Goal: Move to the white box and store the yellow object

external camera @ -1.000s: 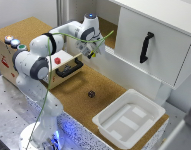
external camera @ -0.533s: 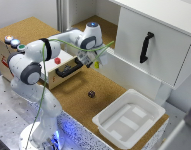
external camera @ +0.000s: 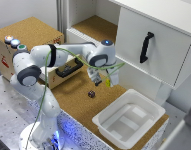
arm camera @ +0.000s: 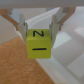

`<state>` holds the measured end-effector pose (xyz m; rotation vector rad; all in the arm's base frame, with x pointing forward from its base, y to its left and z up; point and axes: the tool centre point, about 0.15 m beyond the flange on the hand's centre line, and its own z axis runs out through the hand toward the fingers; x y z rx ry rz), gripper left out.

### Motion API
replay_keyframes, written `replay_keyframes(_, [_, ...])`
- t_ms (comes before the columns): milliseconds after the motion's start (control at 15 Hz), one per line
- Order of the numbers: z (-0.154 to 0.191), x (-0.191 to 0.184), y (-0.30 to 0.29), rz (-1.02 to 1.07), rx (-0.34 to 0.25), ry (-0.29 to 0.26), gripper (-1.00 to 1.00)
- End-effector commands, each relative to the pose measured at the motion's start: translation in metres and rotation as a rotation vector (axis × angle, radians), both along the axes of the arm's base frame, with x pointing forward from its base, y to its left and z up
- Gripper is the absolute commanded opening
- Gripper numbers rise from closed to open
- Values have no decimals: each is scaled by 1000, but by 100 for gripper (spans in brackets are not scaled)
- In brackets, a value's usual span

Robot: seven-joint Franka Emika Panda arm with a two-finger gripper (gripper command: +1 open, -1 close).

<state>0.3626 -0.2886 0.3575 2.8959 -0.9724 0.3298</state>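
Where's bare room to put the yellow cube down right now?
The white box looks bare inside. Bare cork also lies between the small dark object and the tub's rim. It's crowded by the cabinet, where the end effector holds the yellow object.

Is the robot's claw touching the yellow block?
Touching. The wrist view shows the gripper fingers pressed against both sides of the yellow block.

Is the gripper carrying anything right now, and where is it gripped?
Yes. The gripper holds the yellow object, a small cube, pinched by its upper part on two opposite sides between the fingers.
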Motion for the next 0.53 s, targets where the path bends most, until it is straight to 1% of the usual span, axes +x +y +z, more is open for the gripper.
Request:
replay_keyframes(0, [-41, 11, -98, -110, 28, 74, -100])
replay_keyframes(200, [-66, 14, -133, -224, 35, 94, -100])
replay_keyframes(400, [-84, 11, -155, -335, 14, 107, -100])
replay_keyframes(467, [-89, 8, -159, -372, 17, 106, -100])
